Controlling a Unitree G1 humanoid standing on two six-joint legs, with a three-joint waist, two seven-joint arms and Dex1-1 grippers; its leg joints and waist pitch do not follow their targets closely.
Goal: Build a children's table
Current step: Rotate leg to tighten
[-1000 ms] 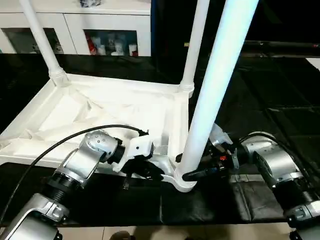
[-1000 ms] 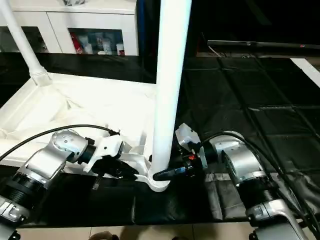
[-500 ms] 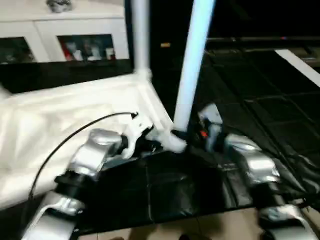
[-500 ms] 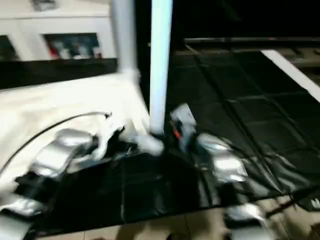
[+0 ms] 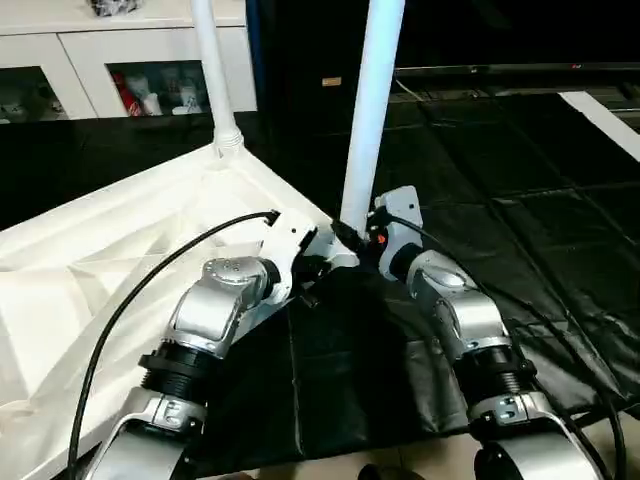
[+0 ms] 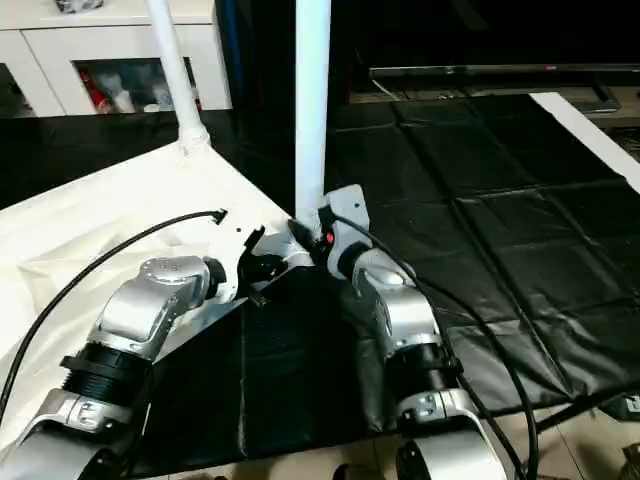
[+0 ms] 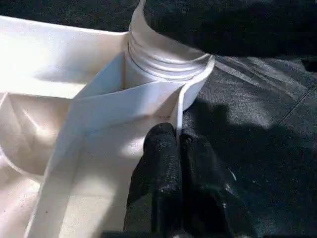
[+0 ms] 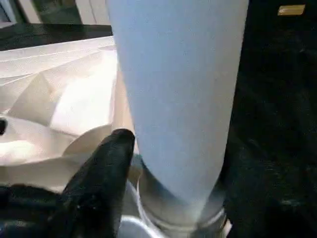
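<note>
Looking down over both silver forearms and spotting the table top (image 5: 120,260) flipped upside down on the black mat (image 5: 520,200), ribbed underside facing up, sprawling out toward nine o'clock from the centre of the scene. Picking out two legs standing upright in its corner sockets: the far leg (image 5: 212,70) up at eleven o'clock, the near leg (image 5: 370,120) rising at twelve o'clock, right at the corner closest to the grippers. Finding the left gripper (image 7: 177,136) at the near corner, squeezed down tight, black fingers (image 7: 161,148) pinched on the thin rim wall of the table top, one on the inner side of that wall and one on the outer, just beside the round corner socket (image 7: 168,64) with the ridged foot of the near leg seated in it. Catching the right gripper (image 5: 352,240) coming in from four o'clock, parked at the foot of that same near leg, hard up against the tube just above the socket; clamped on it or merely around it, impossible to tell from here. Noting a black cable (image 5: 150,280) looping over the left forearm, and a white glass-door cabinet (image 5: 150,60) way back at eleven o'clock behind the far leg
</note>
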